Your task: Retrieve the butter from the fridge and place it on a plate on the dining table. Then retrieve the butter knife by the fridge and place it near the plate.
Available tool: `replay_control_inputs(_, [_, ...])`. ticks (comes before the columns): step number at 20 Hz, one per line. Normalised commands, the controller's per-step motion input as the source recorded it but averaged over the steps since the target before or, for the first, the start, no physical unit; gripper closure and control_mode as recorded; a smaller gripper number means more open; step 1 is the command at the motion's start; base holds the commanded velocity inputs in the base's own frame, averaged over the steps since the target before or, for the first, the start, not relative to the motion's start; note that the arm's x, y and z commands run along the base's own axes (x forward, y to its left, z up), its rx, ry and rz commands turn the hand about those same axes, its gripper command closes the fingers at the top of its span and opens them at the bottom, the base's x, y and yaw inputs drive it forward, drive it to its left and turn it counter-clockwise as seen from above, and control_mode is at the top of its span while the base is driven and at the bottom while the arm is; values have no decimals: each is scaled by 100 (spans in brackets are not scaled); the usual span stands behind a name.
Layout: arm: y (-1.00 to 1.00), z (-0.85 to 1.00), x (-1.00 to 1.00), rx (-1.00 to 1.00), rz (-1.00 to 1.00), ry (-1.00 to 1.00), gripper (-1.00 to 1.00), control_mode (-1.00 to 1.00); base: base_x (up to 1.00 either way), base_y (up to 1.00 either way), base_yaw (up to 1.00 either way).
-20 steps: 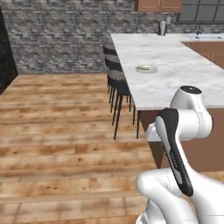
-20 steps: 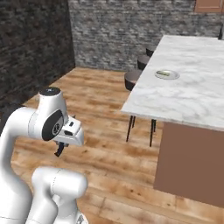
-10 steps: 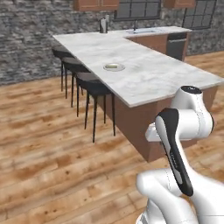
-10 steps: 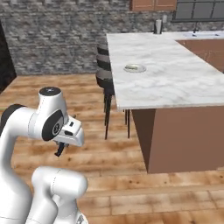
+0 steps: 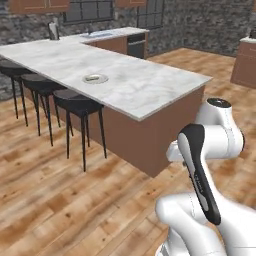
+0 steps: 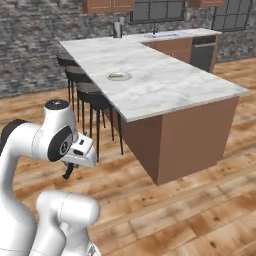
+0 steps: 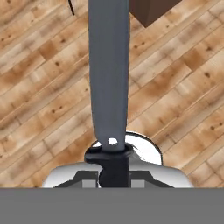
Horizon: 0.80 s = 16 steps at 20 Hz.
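Carrying the butter knife [image 7: 109, 78] clamped in the gripper [image 7: 113, 171], I have the jaws closed tight on its black handle, grey blade running straight out along the hand's line over the wood floor [image 7: 48, 87]. In the right base view the gripper [image 6: 67, 174] hangs tucked low under the arm, pointing down at the floor.

Key relation: the plate [image 5: 95, 78] sits on the dining table [image 5: 150, 90], far and to the left of the arm, well apart from the knife. In the right base view, plate [image 6: 119, 76] is ahead, up on the marble top [image 6: 175, 80], toward the stool side. A pale sliver on the plate looks like the butter [image 5: 92, 77], too small to be sure.

So butter step judged done; knife in transit. The near table corner stands between hand and plate. Next I'd need to close in, raise the hand above the top, and lay the blade flat just beside the plate rim, not on it.
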Motion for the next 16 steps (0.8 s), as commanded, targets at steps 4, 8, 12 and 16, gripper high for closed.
replay_control_inputs(4, [0, 0, 0, 0, 0, 0, 100, 100, 48, 100, -63])
replay_control_inputs(8, [0, 0, 0, 0, 0, 0, 100, 100, 73, 100, -60])
replay_control_inputs(12, [0, 0, 0, 0, 0, 0, 100, 100, 56, 100, -58])
replay_control_inputs(16, [0, 0, 0, 0, 0, 0, 100, 100, 6, 100, -61])
